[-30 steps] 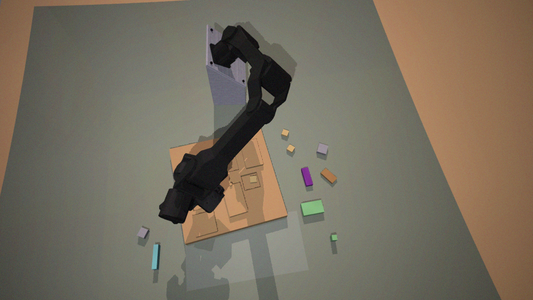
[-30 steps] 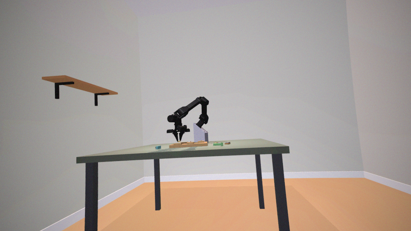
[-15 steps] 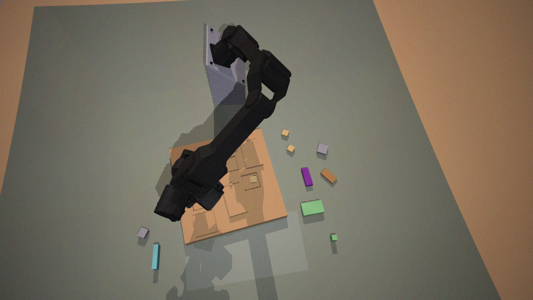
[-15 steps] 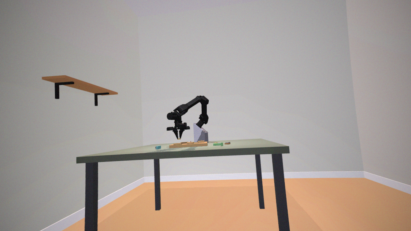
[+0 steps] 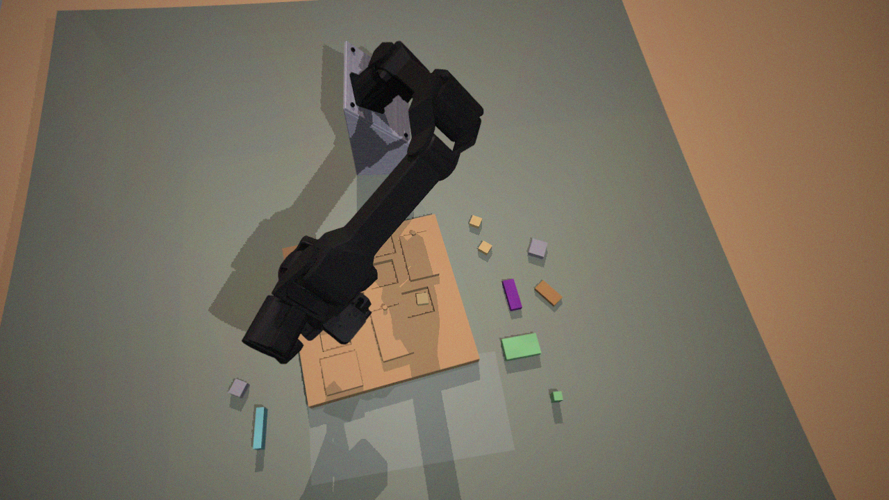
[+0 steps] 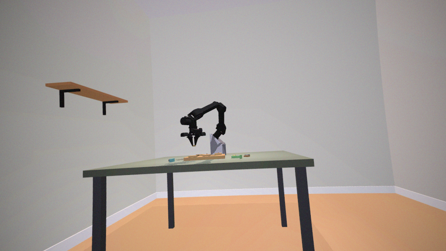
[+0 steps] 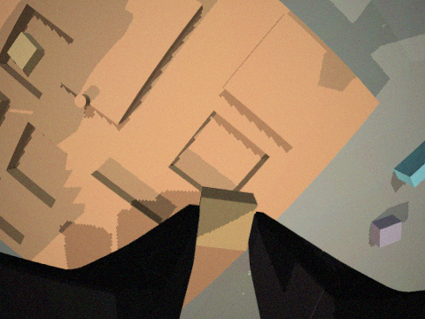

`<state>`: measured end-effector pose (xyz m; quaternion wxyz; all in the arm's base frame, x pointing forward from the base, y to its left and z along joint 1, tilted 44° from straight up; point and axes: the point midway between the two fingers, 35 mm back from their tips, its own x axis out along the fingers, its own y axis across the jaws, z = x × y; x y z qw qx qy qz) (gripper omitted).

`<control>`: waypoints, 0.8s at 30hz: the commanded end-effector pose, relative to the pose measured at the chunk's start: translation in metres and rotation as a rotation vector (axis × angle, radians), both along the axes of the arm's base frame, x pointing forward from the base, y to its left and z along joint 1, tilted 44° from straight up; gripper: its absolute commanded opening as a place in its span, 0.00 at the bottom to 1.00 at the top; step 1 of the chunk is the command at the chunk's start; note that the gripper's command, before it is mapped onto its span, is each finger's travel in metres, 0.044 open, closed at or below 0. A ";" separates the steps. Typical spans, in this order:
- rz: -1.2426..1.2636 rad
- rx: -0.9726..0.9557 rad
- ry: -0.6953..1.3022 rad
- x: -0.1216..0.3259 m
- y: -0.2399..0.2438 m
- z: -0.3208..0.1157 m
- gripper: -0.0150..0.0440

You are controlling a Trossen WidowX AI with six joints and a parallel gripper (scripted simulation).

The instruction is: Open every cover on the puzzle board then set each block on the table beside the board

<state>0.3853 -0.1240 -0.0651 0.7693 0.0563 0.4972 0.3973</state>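
Note:
My gripper (image 6: 193, 144) (image 7: 227, 214) is shut on a yellow block (image 7: 223, 235) and holds it above the orange board (image 5: 458, 348) (image 6: 204, 158) (image 7: 328, 120). An open, empty square well (image 7: 217, 148) shows just beyond the held block in the wrist view. Another yellow block (image 5: 422, 298) (image 7: 21, 50) sits in an uncovered well. A rectangular cover (image 5: 392, 339) (image 7: 128, 62) with a small round knob (image 5: 384, 307) (image 7: 81, 101) lies on the board. Another cover (image 5: 421, 257) lies near the board's back right, and a squarish one (image 5: 340, 369) (image 7: 301, 95) at the front left. Two yellow blocks (image 5: 475, 220) (image 5: 485, 246) rest on the table to the right. The arm hides part of the board.
Right of the board lie a purple block (image 5: 511, 294), a brown block (image 5: 548, 292), a grey-lilac cube (image 5: 537, 248), a large green block (image 5: 521, 346) and a small green cube (image 5: 557, 396). At front left are another lilac cube (image 5: 237, 387) (image 7: 390, 234) and a cyan block (image 5: 259, 428).

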 end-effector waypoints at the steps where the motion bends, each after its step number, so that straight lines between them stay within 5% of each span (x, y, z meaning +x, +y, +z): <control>1: 0.005 -0.008 -0.002 -0.002 -0.006 0.002 0.39; 24: 0.002 -0.023 0.002 -0.044 -0.063 -0.054 0.39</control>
